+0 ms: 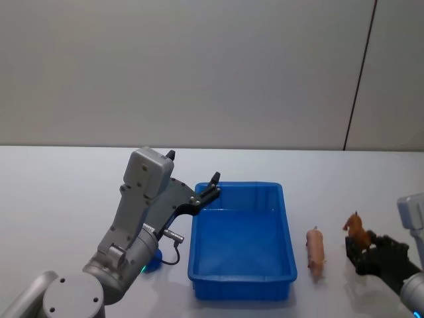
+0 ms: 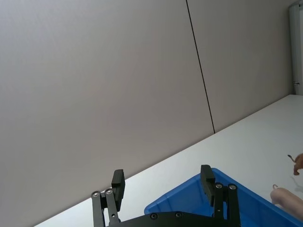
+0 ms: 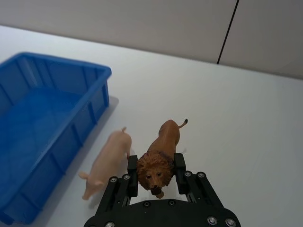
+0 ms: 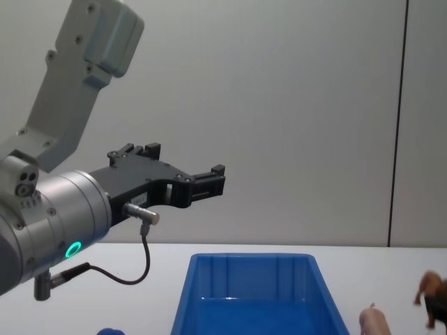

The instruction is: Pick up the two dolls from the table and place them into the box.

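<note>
**Right gripper [image 3: 156, 163] clamped on a toy lion [image 3: 163, 151], left gripper [image 2: 162, 177] raised over the blue bin [image 1: 240, 187]**

From my remote station I see a white counter [image 1: 66, 185] with a bright blue plastic bin standing near its middle. My right gripper sits low at the right side of the counter. Its jaws press against both sides of the brown toy lion's maned head. The lion is upright, with its body and tail pointing away from the gripper.

A peach-pink toy pig [image 1: 315, 250] lies on the counter between the bin and the lion. It runs lengthwise along the bin's right wall, close to it but not touching. It is just beside the lion.

My left gripper hangs in the air above the bin's far left corner, and its jaws are spread wide. Below the left arm, a small blue round toy [image 1: 151, 262] rests on the counter just left of the bin. The arm hides most of it.
</note>
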### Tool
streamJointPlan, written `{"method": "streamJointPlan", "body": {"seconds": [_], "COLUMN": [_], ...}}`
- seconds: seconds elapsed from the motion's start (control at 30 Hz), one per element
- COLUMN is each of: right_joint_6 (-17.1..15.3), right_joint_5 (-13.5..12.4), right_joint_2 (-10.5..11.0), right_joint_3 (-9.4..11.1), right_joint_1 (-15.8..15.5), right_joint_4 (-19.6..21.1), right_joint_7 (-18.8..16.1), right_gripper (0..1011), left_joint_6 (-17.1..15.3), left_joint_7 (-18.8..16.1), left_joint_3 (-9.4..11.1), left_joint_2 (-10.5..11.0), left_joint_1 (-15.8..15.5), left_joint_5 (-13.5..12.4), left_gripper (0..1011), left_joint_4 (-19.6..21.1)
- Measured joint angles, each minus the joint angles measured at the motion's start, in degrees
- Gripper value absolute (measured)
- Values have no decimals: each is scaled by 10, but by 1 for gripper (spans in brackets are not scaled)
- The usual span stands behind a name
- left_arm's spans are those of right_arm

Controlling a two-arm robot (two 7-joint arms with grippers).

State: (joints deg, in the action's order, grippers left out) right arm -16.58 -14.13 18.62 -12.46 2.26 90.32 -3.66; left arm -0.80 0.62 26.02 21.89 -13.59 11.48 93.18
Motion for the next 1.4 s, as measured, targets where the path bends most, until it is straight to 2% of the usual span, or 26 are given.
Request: {"method": "streamJointPlan", "body": {"seconds": [0.33, 0.63, 0.83, 1.03, 1.23, 1.27, 1.33, 1.4], "right_joint_6": [18, 14, 0, -17, -27, -29, -31, -32], "right_joint_5": [7, 19, 34, 55, 72, 76, 80, 82], "right_joint_2": [4, -2, -13, -30, -43, -46, -50, -52], "right_joint_3": [1, -8, -20, -39, -53, -56, -60, -62], "right_joint_1": [-3, 12, 28, 44, 54, 56, 59, 61], "right_joint_4": [46, 72, 71, 53, 36, 33, 26, 23], "right_joint_7": [-19, -74, -116, -152, -173, -176, -179, -180], "right_gripper": [427, 426, 427, 426, 429, 474, 491, 592], "left_joint_6": [0, 0, 0, 0, 0, 0, 0, 0], "left_joint_7": [0, 0, 0, 0, 0, 0, 0, 0], "left_joint_3": [0, 0, 0, 0, 0, 0, 0, 0], "left_joint_2": [0, 0, 0, 0, 0, 0, 0, 0], "left_joint_1": [0, 0, 0, 0, 0, 0, 0, 0], "left_joint_5": [0, 0, 0, 0, 0, 0, 0, 0], "left_gripper": [1002, 1002, 1002, 1002, 1002, 1002, 1002, 1002], "left_joint_4": [0, 0, 0, 0, 0, 0, 0, 0]}}
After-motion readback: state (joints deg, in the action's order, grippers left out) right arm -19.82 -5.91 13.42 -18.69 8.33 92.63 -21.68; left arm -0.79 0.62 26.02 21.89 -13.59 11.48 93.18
